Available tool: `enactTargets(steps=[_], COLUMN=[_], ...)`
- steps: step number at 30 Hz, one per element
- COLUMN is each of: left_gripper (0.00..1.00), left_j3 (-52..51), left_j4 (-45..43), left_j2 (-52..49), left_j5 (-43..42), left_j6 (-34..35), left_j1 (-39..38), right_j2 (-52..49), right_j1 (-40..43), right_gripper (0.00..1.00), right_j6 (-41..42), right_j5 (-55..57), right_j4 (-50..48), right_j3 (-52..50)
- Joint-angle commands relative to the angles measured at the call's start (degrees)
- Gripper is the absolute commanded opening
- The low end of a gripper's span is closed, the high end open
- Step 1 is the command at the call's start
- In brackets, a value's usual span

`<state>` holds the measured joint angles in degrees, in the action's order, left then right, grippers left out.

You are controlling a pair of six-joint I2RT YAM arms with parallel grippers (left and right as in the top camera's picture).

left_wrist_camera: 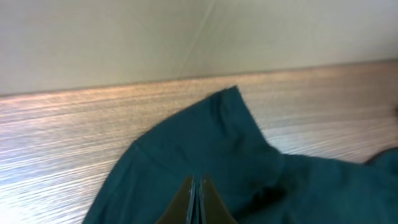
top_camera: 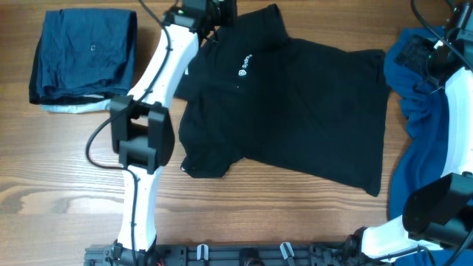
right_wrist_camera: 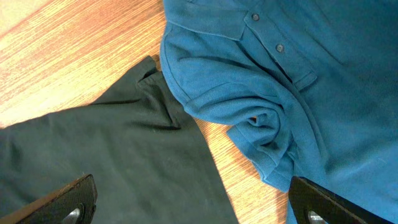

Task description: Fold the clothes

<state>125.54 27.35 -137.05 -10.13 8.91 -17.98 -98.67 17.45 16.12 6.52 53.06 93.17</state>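
The black polo (top_camera: pixel 295 111) lies spread on the wooden table, with its white chest logo (top_camera: pixel 246 66) facing up. My left gripper (top_camera: pixel 212 15) is at its far left shoulder. In the left wrist view the fingers (left_wrist_camera: pixel 197 186) are pressed together on the dark fabric (left_wrist_camera: pixel 205 143), and a sleeve lies flat ahead of them. My right gripper (top_camera: pixel 434 59) is open and empty. In the right wrist view its fingers (right_wrist_camera: pixel 193 205) straddle the polo's corner (right_wrist_camera: pixel 112 155) and the crumpled bright blue shirt (right_wrist_camera: pixel 311 74). The blue shirt (top_camera: pixel 429 148) lies along the right edge.
A folded navy garment (top_camera: pixel 85 55) sits at the far left on something pale blue (top_camera: pixel 70 108). The left arm (top_camera: pixel 148 96) crosses the table from the front edge. The table's far edge (left_wrist_camera: pixel 124 84) is close behind the polo's sleeve.
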Motion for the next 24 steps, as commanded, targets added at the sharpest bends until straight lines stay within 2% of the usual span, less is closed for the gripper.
enactTargets(steps=[1, 4, 12, 15, 17, 21, 24], left_gripper=[0.04, 0.04, 0.04, 0.04, 0.04, 0.04, 0.04], left_j3=[-0.17, -0.17, -0.17, -0.44, -0.44, -0.42, -0.42], left_j4=[-0.55, -0.74, -0.04, 2.38, 5.16, 9.66, 12.76], left_j2=[-7.72, -10.10, -11.85, -13.38, -14.36, -14.14, -14.14], left_j5=[1.01, 1.16, 10.49, 11.76, 16.31, 25.64, 28.24], left_j6=[-2.73, -2.75, -5.95, -5.92, -5.86, -1.60, 2.51], left_j1=[-0.76, -0.76, -0.48, 0.00, 0.15, 0.26, 0.26], right_j2=[-0.50, -0.50, -0.50, -0.50, -0.50, -0.50, -0.50], right_j1=[0.09, 0.09, 0.09, 0.09, 0.09, 0.09, 0.09], right_gripper=[1.00, 1.00, 1.00, 1.00, 1.00, 1.00, 1.00], right_j6=[-1.11, -1.09, -1.11, -1.11, -1.11, -1.11, -1.09], right_j5=[1.01, 1.01, 1.01, 1.01, 1.01, 1.01, 1.01], right_j4=[-0.09, -0.09, -0.09, -0.09, -0.09, -0.09, -0.09], right_j3=[0.94, 0.94, 0.94, 0.94, 0.94, 0.94, 0.94])
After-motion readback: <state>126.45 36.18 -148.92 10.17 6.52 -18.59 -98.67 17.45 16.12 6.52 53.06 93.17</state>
